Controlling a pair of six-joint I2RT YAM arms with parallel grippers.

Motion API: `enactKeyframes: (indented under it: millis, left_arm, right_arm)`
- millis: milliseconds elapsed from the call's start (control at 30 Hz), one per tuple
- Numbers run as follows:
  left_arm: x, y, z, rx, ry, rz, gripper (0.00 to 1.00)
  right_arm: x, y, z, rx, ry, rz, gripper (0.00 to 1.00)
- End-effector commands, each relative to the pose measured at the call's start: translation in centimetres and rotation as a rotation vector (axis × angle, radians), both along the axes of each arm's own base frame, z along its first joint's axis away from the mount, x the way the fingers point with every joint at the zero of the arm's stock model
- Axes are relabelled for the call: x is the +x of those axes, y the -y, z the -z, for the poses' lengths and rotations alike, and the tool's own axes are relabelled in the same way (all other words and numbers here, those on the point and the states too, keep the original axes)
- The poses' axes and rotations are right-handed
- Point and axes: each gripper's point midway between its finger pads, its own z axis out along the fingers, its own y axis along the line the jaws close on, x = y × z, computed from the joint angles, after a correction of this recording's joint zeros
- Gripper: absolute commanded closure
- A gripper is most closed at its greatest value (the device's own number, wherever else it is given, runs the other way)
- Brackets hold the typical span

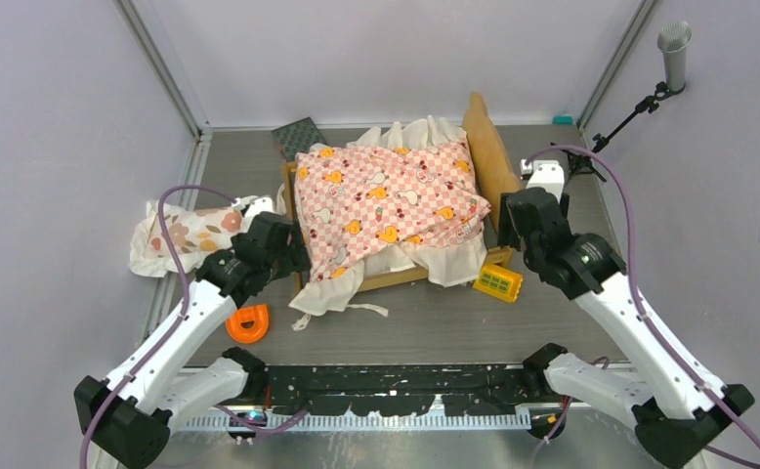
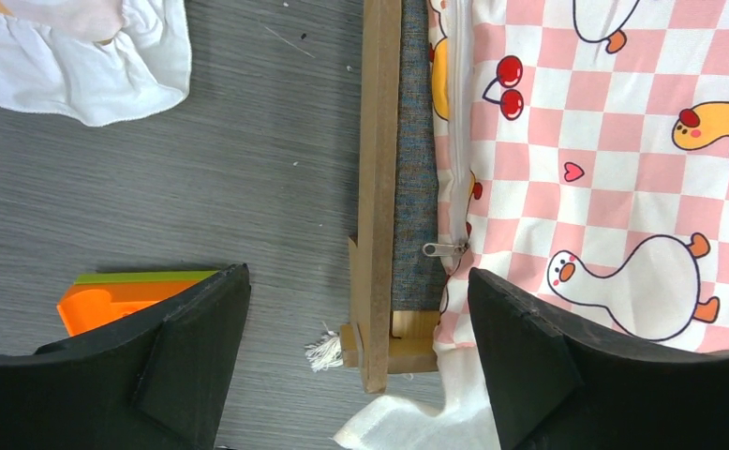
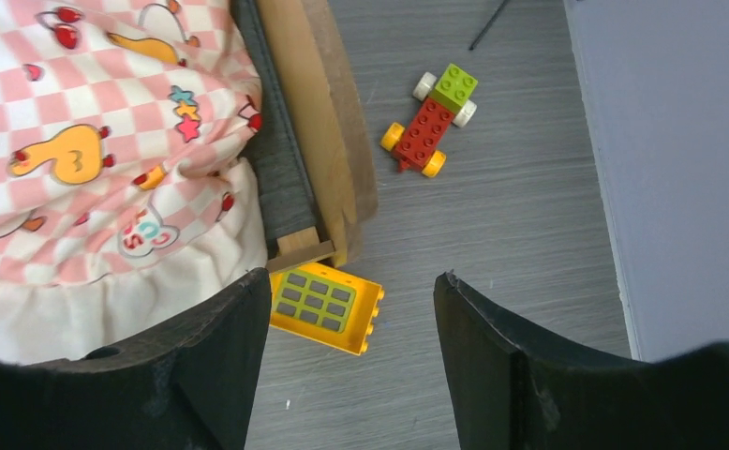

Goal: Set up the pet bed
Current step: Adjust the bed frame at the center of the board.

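Note:
The pet bed (image 1: 396, 278), a tan wooden frame with a headboard (image 1: 488, 156), stands mid-table under a pink-checkered ruffled sheet (image 1: 386, 200). My left gripper (image 1: 293, 256) hovers open at the bed's left front corner. In the left wrist view its jaws (image 2: 359, 274) straddle the side rail (image 2: 377, 187) and the grey mattress edge (image 2: 413, 187) without touching them. My right gripper (image 1: 508, 230) is open beside the headboard's near end. In the right wrist view, bare table and a yellow brick (image 3: 328, 305) lie below its empty jaws (image 3: 353, 277).
A floral pillow (image 1: 190, 233) lies left of the bed. An orange piece (image 1: 248, 322) sits near the left arm. A red-and-green toy car (image 3: 433, 120) is right of the headboard. A dark panel (image 1: 298, 137) lies behind the bed. Walls enclose the table, with a microphone stand (image 1: 674, 54) back right.

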Motion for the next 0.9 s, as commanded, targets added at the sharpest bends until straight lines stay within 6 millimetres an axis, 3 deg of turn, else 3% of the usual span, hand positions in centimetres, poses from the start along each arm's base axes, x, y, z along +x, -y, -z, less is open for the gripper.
enactKeyframes:
  millis: [0, 233, 367, 633, 867]
  left_arm:
    - [0.1, 0.1, -1.0, -0.022, 0.039, -0.001, 0.12]
    - [-0.6, -0.3, -1.2, -0.030, 0.053, 0.002, 0.11]
    - [-0.7, 0.1, -1.2, -0.050, 0.050, 0.013, 0.11]
    - [-0.5, 0.9, -2.6, -0.074, 0.070, 0.070, 0.11]
    - [-0.6, 0.9, -5.0, -0.092, 0.141, 0.093, 0.04]
  right_arm:
    - [2.8, -0.3, 0.4, 0.024, -0.026, -0.034, 0.31]
    - [5.5, -0.5, 2.5, 0.129, -0.083, -0.071, 0.34]
    - [6.2, -0.7, 3.4, 0.160, -0.090, -0.060, 0.53]
    - [6.8, -4.1, 4.3, 0.341, -0.107, -0.108, 0.95]
    - [5.7, -7.0, 3.1, 0.360, -0.081, -0.163, 0.98]
